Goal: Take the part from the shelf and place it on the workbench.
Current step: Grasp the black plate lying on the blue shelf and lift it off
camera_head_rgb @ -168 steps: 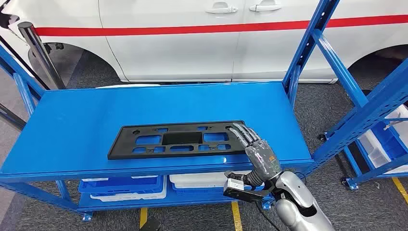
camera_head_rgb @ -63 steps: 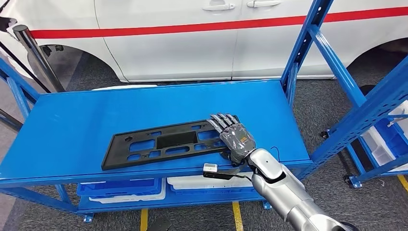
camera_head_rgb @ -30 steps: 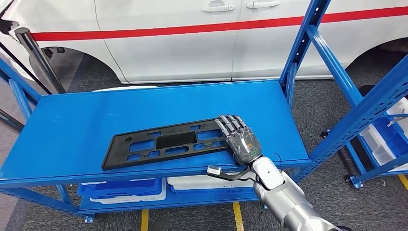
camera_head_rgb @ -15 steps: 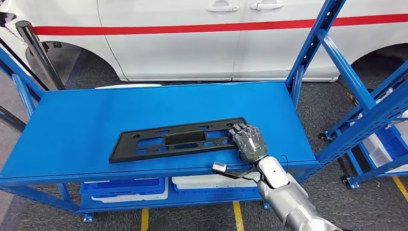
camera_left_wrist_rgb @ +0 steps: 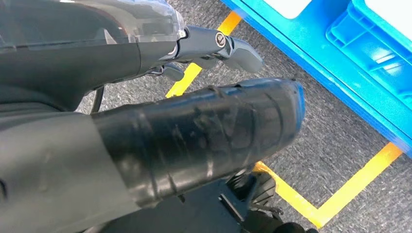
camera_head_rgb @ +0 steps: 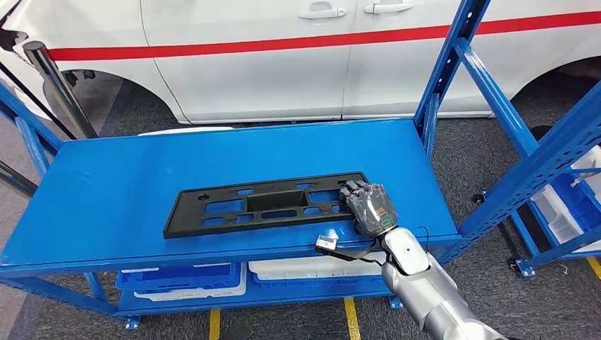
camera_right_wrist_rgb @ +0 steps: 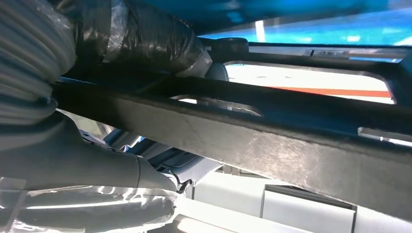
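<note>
One step barely begun: the right hand (camera_head_rgb: 370,207) grips the right end of the flat black plastic panel with cut-outs (camera_head_rgb: 266,203), which lies mid-frame on the blue metal shelf (camera_head_rgb: 106,184).
Lifting and carrying remain; no worktop appears. The left hand (camera_left_wrist_rgb: 194,131) is open.

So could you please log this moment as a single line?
right hand: grips black part's right end | part: on blue shelf | left hand: hanging, empty
</note>
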